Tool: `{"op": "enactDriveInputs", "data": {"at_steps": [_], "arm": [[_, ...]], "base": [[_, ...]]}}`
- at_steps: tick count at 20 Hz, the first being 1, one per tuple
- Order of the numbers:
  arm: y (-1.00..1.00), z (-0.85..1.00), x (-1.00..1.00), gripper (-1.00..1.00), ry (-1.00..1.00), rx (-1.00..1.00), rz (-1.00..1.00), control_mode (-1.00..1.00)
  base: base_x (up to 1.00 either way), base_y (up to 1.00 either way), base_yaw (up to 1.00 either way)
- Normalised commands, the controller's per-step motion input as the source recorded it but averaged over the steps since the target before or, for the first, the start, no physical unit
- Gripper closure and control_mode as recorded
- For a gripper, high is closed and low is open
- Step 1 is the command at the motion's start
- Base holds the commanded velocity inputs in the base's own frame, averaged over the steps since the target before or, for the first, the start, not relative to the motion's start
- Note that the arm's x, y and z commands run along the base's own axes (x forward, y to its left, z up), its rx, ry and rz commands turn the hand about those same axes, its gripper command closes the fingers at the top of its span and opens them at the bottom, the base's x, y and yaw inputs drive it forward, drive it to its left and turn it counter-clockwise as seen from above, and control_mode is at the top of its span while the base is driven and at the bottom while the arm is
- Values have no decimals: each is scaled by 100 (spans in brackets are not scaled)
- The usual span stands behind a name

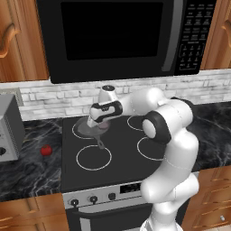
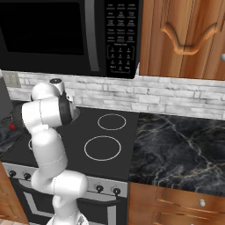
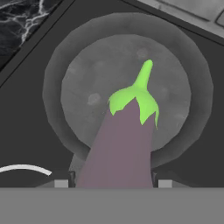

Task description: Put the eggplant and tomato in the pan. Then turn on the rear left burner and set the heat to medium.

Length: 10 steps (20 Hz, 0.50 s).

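Closest to the hand camera: gripper (image 3: pixel 113 183) closed partway on the eggplant (image 3: pixel 120 148), fingertips (image 3: pixel 61 183) either side of its purple body, green stem cap pointing away. Beyond it, the pan (image 3: pixel 57 83) sits directly under the eggplant (touching or just above, cannot tell). From the left base view, pan (image 1: pixel 81 128) rests on the rear left burner (image 1: pixel 77 136) of the cooktop (image 1: pixel 122 158). Tomato (image 1: pixel 45 150) lies on the counter (image 1: pixel 22 171) left of the stove, well apart from the pan
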Motion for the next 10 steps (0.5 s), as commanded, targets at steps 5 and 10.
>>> {"op": "enactDriveInputs", "data": {"at_steps": [5,10], "arm": [[0,-2,33,100,0,0,-3,-100],[0,-23,24,100,0,0,-3,-100]], "base": [[0,0,0],[0,0,0]]}}
